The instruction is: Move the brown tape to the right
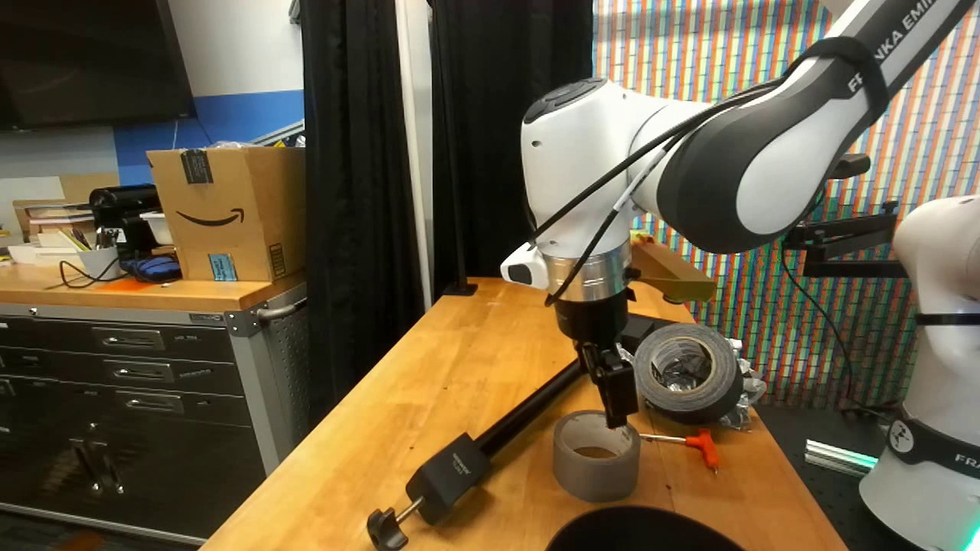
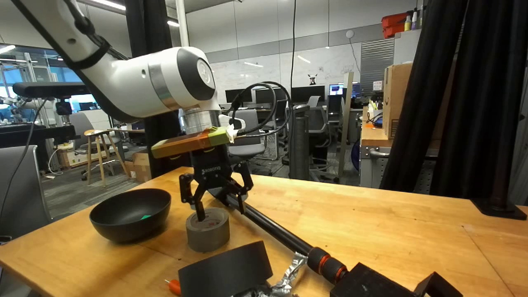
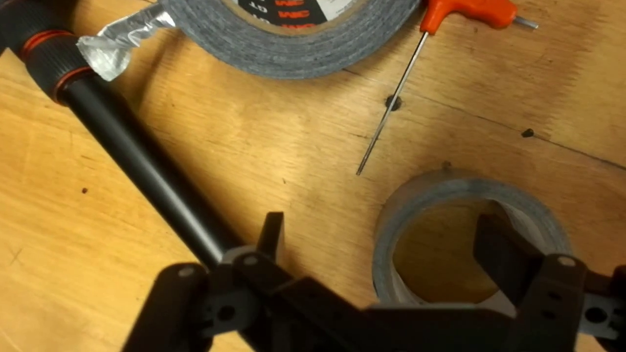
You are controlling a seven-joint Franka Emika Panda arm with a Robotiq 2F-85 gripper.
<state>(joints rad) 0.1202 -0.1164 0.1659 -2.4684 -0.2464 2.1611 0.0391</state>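
In an exterior view, a cropped black bowl (image 1: pixel 643 532) is nearest. Beyond, nearer the right edge of the table (image 1: pixel 429 398) than the left, sits the brown tape (image 1: pixel 596 471). The wrist view shows the gripper (image 3: pixel 380 217) with fingers apart: one over or inside the tape's hollow, depth unclear, one outside. Likely best: lower straight, pinch the wall, lift, then go right. Farther, by that right edge, a larger roll (image 1: pixel 681 402) tilts.

Lwr part of brwn tape (image 3: pixel 459 189) out of sight behind tool (image 3: pixel 381 232), wrist vw.
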